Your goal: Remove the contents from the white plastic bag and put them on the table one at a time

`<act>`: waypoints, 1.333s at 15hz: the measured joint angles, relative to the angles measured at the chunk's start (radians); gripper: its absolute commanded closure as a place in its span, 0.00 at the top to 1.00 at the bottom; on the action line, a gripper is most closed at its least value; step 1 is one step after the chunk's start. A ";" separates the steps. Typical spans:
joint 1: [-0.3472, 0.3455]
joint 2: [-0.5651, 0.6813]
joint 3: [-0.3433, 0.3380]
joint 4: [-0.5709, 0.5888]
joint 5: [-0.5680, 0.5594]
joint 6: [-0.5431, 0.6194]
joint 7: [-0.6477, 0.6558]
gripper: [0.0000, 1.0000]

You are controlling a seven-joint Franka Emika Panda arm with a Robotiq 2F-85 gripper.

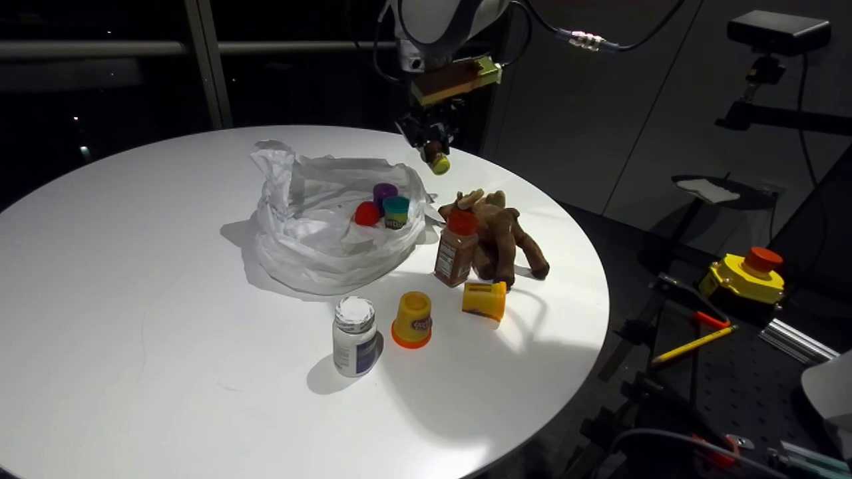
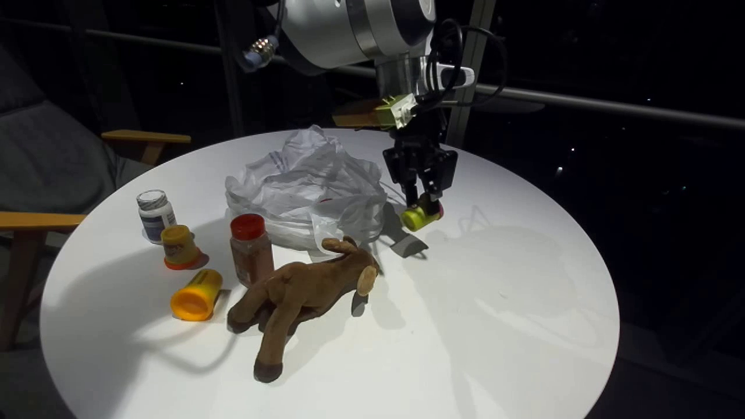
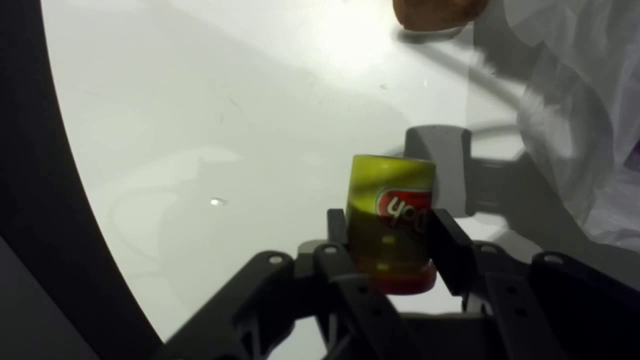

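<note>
Leftmost in an exterior view, the bag (image 1: 319, 256) gapes on the desk (image 1: 133, 319); nearer us the bottle (image 1: 355, 339) stands upright, and inside the bag huddle a red piece (image 1: 367, 213), a purple tub (image 1: 384, 192) and a teal tub (image 1: 396, 211), three to fetch by what shows. Next the standing tub (image 1: 413, 318), out on the desk, and here's the action: the end effector (image 3: 389, 230), just right of the bag, is clamped around the lime tub (image 2: 416, 218), tipped on its side above the desk. This looks like the placing step, release not yet done. Rightward again: the jar (image 1: 456, 256), upright, then the fallen tub (image 1: 484, 301), then the toy (image 1: 496, 225), sprawled. Next move, I'd say: lower gently, let go, watch for a roll, then back to the bag.
</note>
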 measured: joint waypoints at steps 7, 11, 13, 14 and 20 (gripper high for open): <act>-0.003 0.058 -0.024 0.006 0.000 -0.022 0.078 0.21; -0.007 0.092 -0.028 0.030 0.003 -0.044 0.109 0.80; -0.015 0.090 -0.028 0.045 0.013 -0.045 0.121 0.97; -0.017 0.081 -0.028 0.052 0.016 -0.048 0.128 1.00; -0.013 -0.106 0.021 0.036 0.056 -0.083 0.154 1.00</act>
